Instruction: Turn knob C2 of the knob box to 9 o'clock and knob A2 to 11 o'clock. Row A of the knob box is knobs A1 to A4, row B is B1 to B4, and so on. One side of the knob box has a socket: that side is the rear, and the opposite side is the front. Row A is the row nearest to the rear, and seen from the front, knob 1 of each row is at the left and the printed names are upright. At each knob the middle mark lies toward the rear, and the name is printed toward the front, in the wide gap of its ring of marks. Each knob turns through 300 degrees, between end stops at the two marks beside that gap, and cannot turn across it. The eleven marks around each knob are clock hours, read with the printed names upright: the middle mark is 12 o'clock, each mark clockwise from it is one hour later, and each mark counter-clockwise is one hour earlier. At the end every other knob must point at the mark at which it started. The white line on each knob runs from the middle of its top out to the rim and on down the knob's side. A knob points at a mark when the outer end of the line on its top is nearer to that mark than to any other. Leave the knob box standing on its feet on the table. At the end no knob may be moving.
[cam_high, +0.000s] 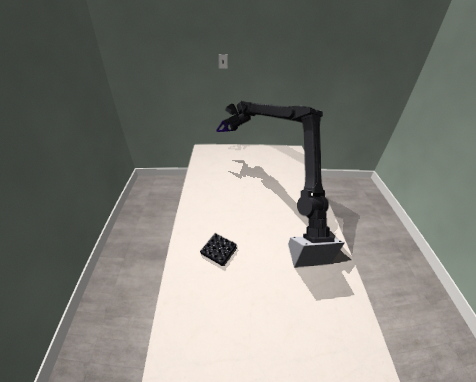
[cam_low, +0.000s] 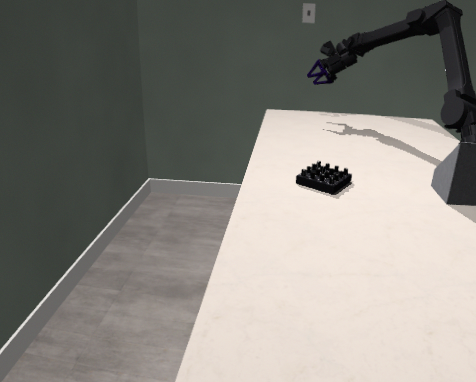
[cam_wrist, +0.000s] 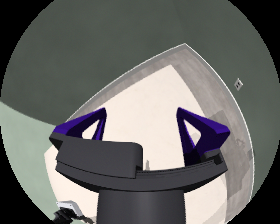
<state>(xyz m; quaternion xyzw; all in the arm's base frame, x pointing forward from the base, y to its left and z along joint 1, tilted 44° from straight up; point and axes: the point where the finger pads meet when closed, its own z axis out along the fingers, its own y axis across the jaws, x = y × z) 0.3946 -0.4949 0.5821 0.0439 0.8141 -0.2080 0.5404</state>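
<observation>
The black knob box (cam_high: 216, 247) (cam_low: 326, 179) stands flat on the table, set at an angle to the table's edges, with its knobs upward. The knob lines, marks and printed names are too small to read, so I cannot tell where knobs C2 and A2 point, nor which side has the socket. My gripper (cam_high: 219, 129) (cam_low: 312, 78) (cam_wrist: 142, 111) is open and empty, with its purple fingers wide apart. It hangs high above the table, beyond the box toward the table's far end. The box does not show in the wrist view.
The pale table (cam_high: 260, 320) (cam_low: 310, 280) bears the arm's grey wedge-shaped base (cam_high: 317, 254) (cam_low: 455, 175) at its right side, to the right of the box. The arm rises from it and reaches left. Walls stand behind and to the left, with an outlet (cam_high: 223, 61) (cam_low: 308, 13) (cam_wrist: 238, 84) on one.
</observation>
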